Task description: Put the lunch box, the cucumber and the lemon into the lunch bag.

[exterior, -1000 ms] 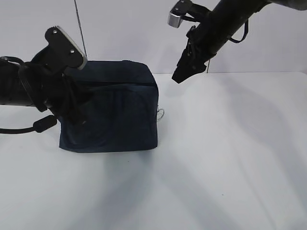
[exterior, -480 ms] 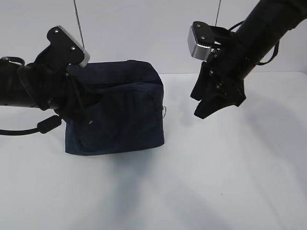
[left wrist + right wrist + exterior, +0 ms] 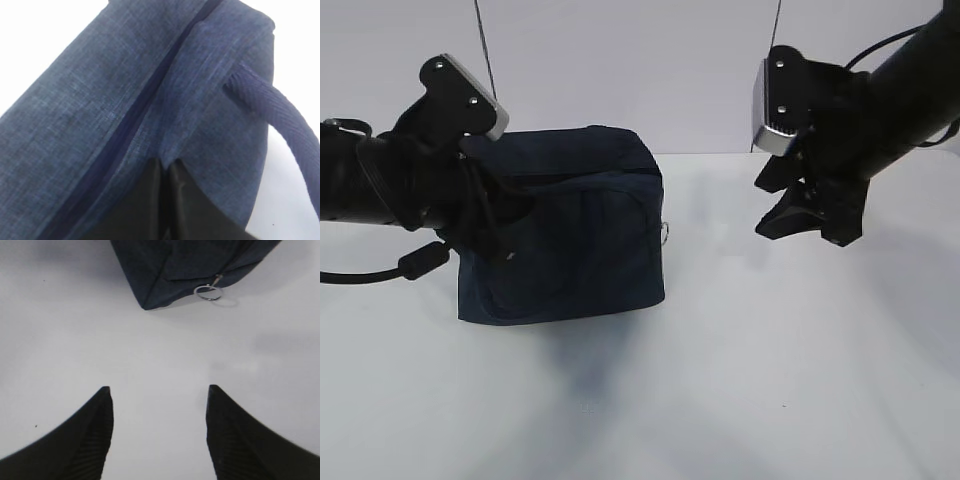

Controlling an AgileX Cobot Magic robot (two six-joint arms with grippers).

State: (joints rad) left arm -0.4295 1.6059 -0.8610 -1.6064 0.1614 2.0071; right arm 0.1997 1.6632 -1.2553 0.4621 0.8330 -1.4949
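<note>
The dark navy lunch bag (image 3: 580,230) stands on the white table, its zipper line shut in the left wrist view and its base slightly tilted. My left gripper (image 3: 165,167) is shut, pinching the bag's fabric (image 3: 100,100) at its left end, beside a strap handle (image 3: 280,120). My right gripper (image 3: 760,208) hangs open to the right of the bag, apart from it, nothing between its fingers (image 3: 159,389). The bag corner (image 3: 190,260) and its silver ring pull (image 3: 207,292) lie ahead of it. The lunch box, the cucumber and the lemon are out of view.
White table (image 3: 770,380) spreads in front and to the right of the bag. The ring pull (image 3: 664,230) hangs at the bag's right side. A pale wall stands behind.
The right gripper has swung further to the right, turning to face the bag. The bag shifted slightly right with the left gripper.
</note>
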